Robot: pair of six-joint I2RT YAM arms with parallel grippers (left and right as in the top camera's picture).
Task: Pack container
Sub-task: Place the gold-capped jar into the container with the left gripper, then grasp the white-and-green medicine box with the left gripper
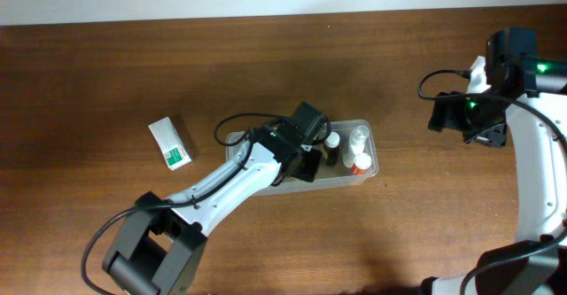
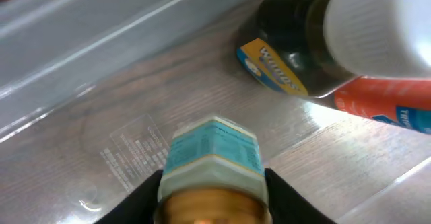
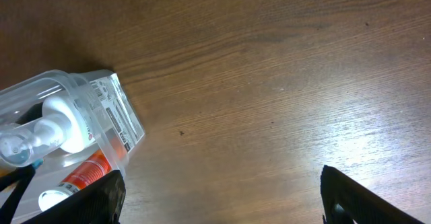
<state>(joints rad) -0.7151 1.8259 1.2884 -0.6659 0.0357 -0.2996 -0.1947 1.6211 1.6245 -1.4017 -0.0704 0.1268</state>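
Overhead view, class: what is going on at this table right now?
The left gripper is inside the clear container, gripping a small blue-labelled bottle. A dark bottle, an orange tube and a pump bottle are already in there. The right gripper hangs open off to the side, holding nothing. A white-and-green packet sits outside on the table.

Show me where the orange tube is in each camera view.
Overhead: orange tube at the right end of the container.
Left wrist: right edge, beside the dark bottle; the left gripper holds a teal-labelled bottle.
Right wrist: lower left, inside the container.
Shared landmark: the clear container's wall, seen in all three.
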